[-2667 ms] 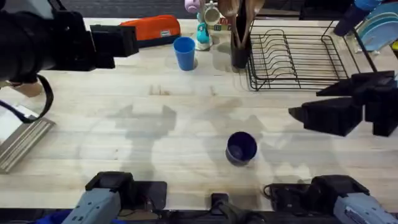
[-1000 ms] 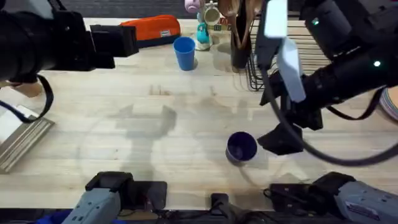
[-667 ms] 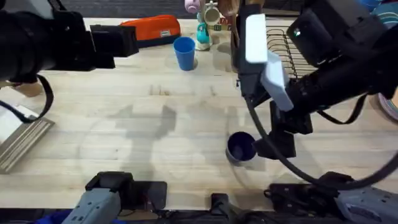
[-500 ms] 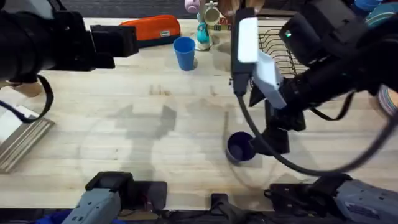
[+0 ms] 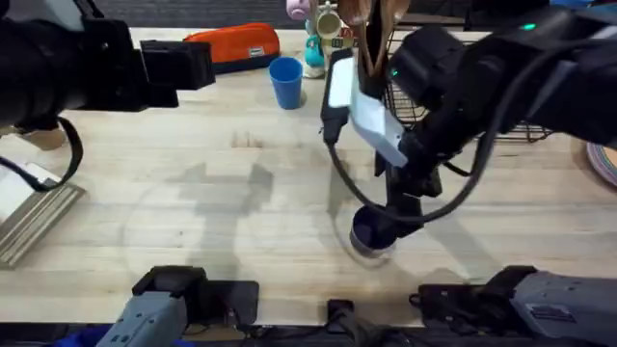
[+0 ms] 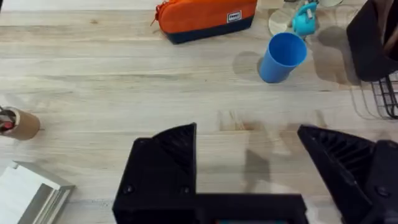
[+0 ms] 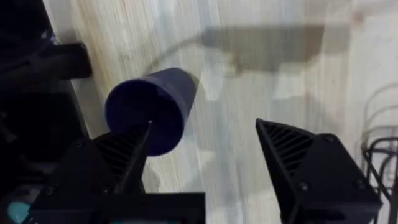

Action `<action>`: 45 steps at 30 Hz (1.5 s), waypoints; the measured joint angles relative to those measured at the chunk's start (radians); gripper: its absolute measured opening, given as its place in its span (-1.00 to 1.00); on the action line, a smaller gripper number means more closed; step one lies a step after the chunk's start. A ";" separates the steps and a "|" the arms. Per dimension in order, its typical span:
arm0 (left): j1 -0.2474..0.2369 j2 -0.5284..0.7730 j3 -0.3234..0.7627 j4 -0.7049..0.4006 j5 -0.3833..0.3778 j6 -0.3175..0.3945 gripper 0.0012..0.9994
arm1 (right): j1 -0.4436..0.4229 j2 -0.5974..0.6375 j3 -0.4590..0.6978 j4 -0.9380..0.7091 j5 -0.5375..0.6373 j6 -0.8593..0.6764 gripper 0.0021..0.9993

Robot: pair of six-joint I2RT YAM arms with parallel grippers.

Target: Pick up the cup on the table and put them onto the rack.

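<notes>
**Q:** Overhead view: where do the cups and the rack lie?

**A:** The dark navy cup [image 5: 371, 231] stands on the table [image 5: 193, 193] near its front edge, right of centre. The bright blue cup [image 5: 285, 81] stands well apart from it, toward the back, just beside an orange pouch [image 5: 234, 43]. The rack [image 5: 453, 96] sits at the back right, partly hidden by the right arm (a dark utensil holder [image 5: 371, 58] stands at its left side).

**Q:** And the grippers?

**A:** The right gripper [image 7: 205, 140] hangs over the navy cup with its fingers spread apart; one finger [image 7: 127, 152] overlaps the cup's rim [image 7: 146, 115], the other lies over bare wood. Whether it touches the cup cannot be told. The left gripper [image 6: 249, 146], likewise spread and holding nothing, hovers at the table's back left, with the bright blue cup [image 6: 282, 57] ahead of it.
</notes>
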 joint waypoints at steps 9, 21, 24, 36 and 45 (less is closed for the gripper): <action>0.000 0.000 0.000 0.000 0.000 0.000 0.99 | 0.045 0.072 -0.002 0.009 0.000 -0.022 0.80; 0.000 0.000 0.000 0.000 0.000 0.000 0.99 | 0.045 0.088 -0.005 0.012 0.000 -0.032 -0.92; 0.000 0.000 0.000 0.000 0.000 0.000 0.99 | 0.045 0.088 -0.005 0.012 0.000 -0.032 -0.93; 0.000 0.000 0.000 0.000 -0.001 0.000 0.99 | 0.045 0.085 0.035 -0.098 0.002 -0.032 -0.94; 0.000 0.000 0.000 0.000 -0.001 0.000 0.99 | 0.011 0.084 0.328 -0.195 0.057 -0.016 -0.94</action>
